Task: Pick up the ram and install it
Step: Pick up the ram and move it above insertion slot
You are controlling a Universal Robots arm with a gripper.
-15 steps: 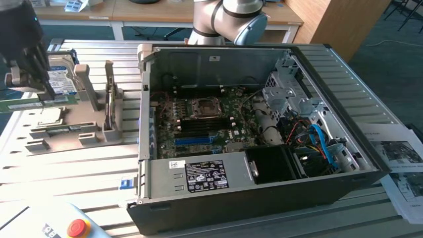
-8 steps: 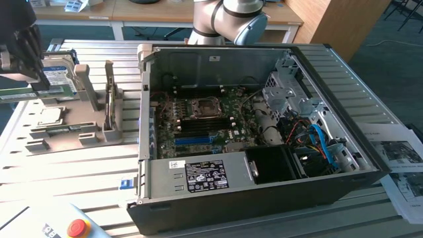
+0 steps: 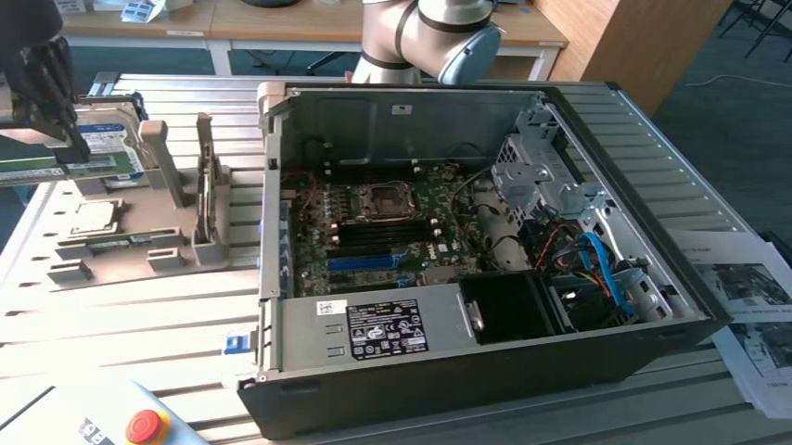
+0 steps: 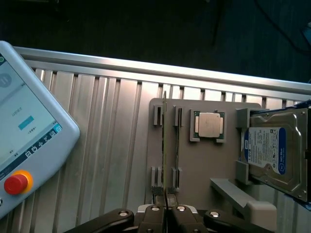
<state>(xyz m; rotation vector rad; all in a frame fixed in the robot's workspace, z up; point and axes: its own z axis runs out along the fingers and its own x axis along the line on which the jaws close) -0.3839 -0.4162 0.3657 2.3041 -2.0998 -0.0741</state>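
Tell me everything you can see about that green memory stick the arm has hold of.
The ram is a long, narrow, flat green circuit board. In the wrist view it shows edge-on, a thin strip running out from the gripper, whose fingers are shut on it. It is lifted well above the slotted grey holder, not touching it. In the exterior view it lies level at that view's left, beside the hard drive. Its chips cannot be made out.

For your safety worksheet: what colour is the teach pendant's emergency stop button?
Red button on yellow base; wrist view.
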